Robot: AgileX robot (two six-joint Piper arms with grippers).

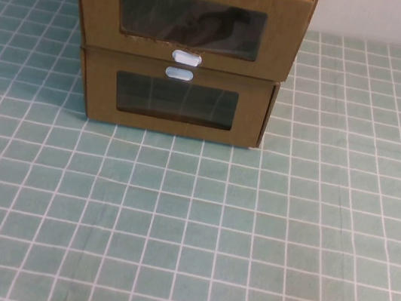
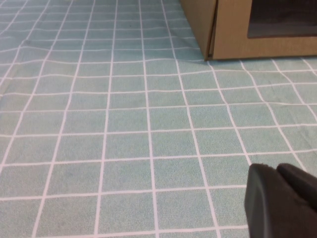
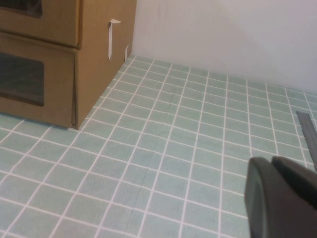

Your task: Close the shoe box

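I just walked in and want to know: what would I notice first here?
Two brown boxes stacked at the table's far middle: the shoe box on top, another cardboard box beneath. The green checked tablecloth spreads everywhere. The left gripper and right gripper wait near it, away from the boxes.

Light: even, moderately bright – no glare on the tablecloth [image 1: 187, 232].
Shadows: soft, narrow, at the box stack's [image 1: 175, 101] base.
Windows: dark, faint reflections.
Focus: the near black gripper parts were blurred in both wrist views.
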